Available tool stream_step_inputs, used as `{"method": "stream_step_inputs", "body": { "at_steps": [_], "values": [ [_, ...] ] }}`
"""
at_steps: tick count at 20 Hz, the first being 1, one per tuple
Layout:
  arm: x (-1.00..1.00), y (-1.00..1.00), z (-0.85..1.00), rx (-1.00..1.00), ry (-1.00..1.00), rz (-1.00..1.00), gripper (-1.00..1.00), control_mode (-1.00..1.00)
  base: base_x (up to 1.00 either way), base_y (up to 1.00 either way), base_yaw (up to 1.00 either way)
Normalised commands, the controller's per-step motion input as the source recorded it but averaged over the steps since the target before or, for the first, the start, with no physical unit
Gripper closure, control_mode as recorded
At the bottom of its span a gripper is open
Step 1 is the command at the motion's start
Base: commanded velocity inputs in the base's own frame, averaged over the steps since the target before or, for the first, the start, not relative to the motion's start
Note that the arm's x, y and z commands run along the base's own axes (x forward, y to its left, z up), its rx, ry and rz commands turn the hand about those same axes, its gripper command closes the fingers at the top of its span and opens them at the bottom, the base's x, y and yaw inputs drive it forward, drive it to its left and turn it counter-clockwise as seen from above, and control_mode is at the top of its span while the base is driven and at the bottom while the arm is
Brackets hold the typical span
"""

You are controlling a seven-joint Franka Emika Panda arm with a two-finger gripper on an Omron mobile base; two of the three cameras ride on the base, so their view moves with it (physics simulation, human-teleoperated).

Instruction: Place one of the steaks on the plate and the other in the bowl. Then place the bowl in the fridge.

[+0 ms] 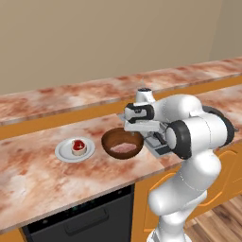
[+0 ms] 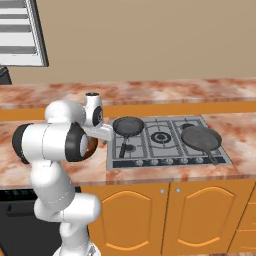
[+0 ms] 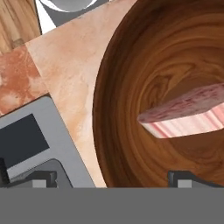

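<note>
The gripper (image 3: 111,177) hangs right over the far right rim of the bowl (image 1: 122,143), jaws spread as wide as they go, and we see nothing between them. One dark fingertip (image 3: 37,179) sits over the worktop (image 1: 33,165) side, the other over the bowl's inner wall.

The bowl is round, deep, dark brown, with swirling wood grain ringing its inside. In it lies the pale pink steak (image 3: 188,111), a flat slab streaked pink and white; in the hand view its long axis runs across the bowl, tapering to a blunt point toward the left, and it leans slightly against the curved wall.

Just beside the bowl on the left base view we spot the plate (image 1: 64,152), round, white-grey, with a raised rim, and on it the deep red steak (image 1: 79,146) with its whitish fat edge, a compact, roundish piece.

The worktop is mottled reddish-pink stone, glossy. A grey metal hob (image 2: 165,142) lies beside the bowl, carrying two dark frying pans (image 2: 129,126).

We read no writing anywhere.
</note>
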Motion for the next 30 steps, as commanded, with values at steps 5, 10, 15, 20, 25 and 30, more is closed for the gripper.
{"method": "stream_step_inputs", "body": {
  "at_steps": [5,10,15,20,25,30],
  "values": [
    [0.02,-0.02,-0.31,0.05,0.00,0.00,-1.00,-1.00,0.00,0.00,0.00],
    [0.00,0.00,-0.23,0.02,0.00,0.00,-1.00,-1.00,0.00,0.00,0.00],
    [0.00,0.05,-0.10,0.03,0.00,0.00,-1.00,-1.00,0.00,0.00,0.00],
    [0.00,0.27,-0.08,0.01,0.00,0.00,1.00,-1.00,0.00,0.00,0.00],
    [0.00,0.31,-0.05,0.00,0.00,0.00,1.00,-1.00,0.00,0.00,0.00],
    [-0.01,0.21,-0.18,0.05,0.00,0.00,1.00,-1.00,0.00,0.00,0.00]
  ]
}}
